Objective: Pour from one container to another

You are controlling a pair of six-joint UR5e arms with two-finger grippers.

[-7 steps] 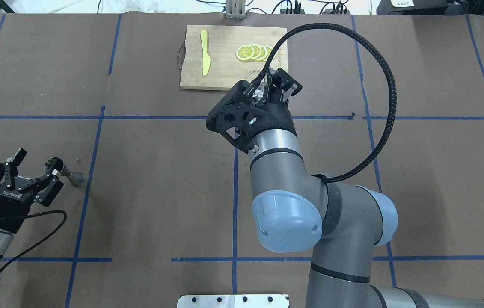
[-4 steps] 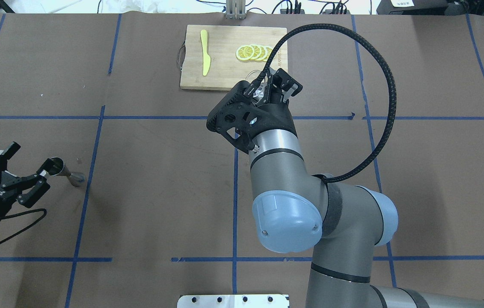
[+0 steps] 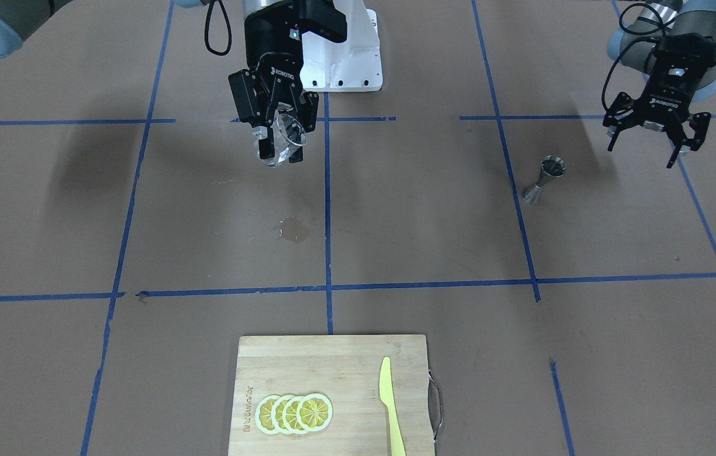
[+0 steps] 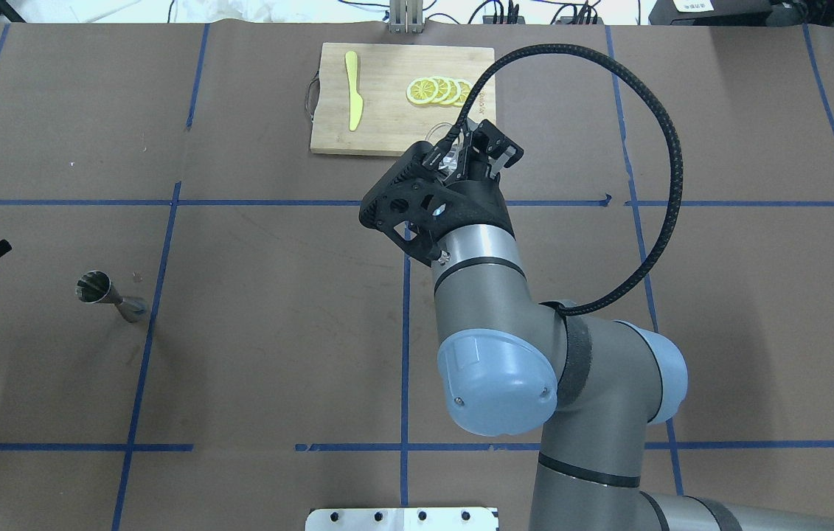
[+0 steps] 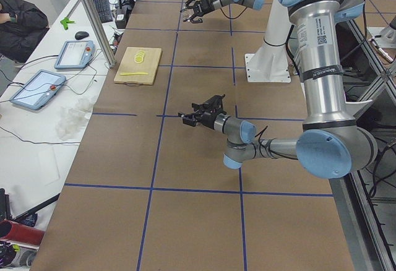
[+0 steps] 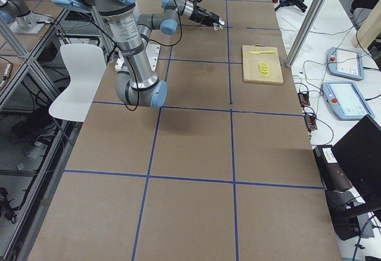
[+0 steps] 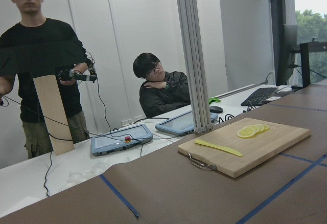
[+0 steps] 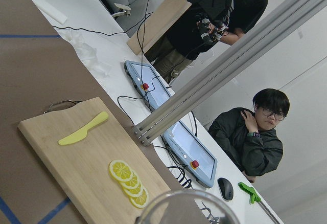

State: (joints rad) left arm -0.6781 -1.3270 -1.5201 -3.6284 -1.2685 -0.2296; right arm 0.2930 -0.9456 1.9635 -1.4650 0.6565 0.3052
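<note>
Looking over the big brown table (image 3: 395,240), the job seems to be at the carrying step, with no pouring begun. The right arm (image 4: 494,310) reaches out over the middle of the table, short of the cutting board (image 3: 332,373) with its lemon slices (image 3: 294,413).

The right claw (image 3: 278,155) is closed on the little glass cup (image 3: 287,142) and holds it up in the air, tipped a bit. I cannot tell if anything is in it. The left claw (image 3: 642,152) hangs spread wide and empty, off to the robot's left side. The shiny jigger (image 3: 543,180) stands by itself on the table, near the left claw but not touching it, and well apart from the cup. A small wet spot (image 3: 294,229) sits on the table under where the cup hangs.

Next, I think the right arm needs to bring the cup across to just over the jigger's open top, then tip it slowly (the top is tiny, so the aim has to be good).

One second ago the left claw was right at the jigger, one finger by its rim. Now it has backed away a little and the jigger stands free. The right claw and cup have hardly moved.
</note>
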